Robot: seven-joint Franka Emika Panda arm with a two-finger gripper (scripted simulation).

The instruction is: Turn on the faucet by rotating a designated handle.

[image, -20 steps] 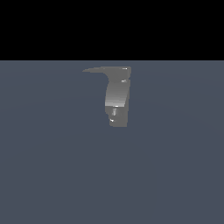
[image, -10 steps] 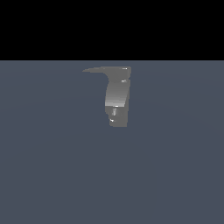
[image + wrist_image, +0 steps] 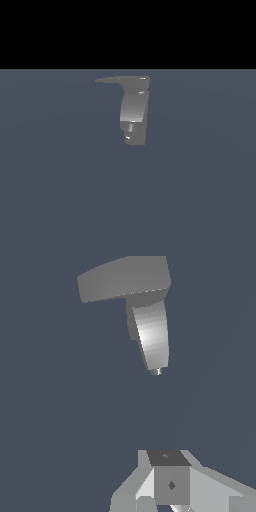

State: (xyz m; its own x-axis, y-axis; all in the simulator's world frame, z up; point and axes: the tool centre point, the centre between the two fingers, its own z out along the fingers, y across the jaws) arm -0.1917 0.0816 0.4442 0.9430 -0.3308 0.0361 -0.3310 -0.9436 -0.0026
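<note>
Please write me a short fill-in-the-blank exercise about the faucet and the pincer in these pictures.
1. In the exterior view, the handle tapers toward that view's ____.
2. The handle joins the faucet at its ____ end.
3. The pincer is ____ the faucet, not touching it.
4. The exterior view shows ____ of the arm.

Missing: left; top; apart from; nothing

Grey shiny faucet (image 3: pixel 134 107) stands upright; thin handle (image 3: pixel 112 79) tapers toward the exterior view's left.
</note>
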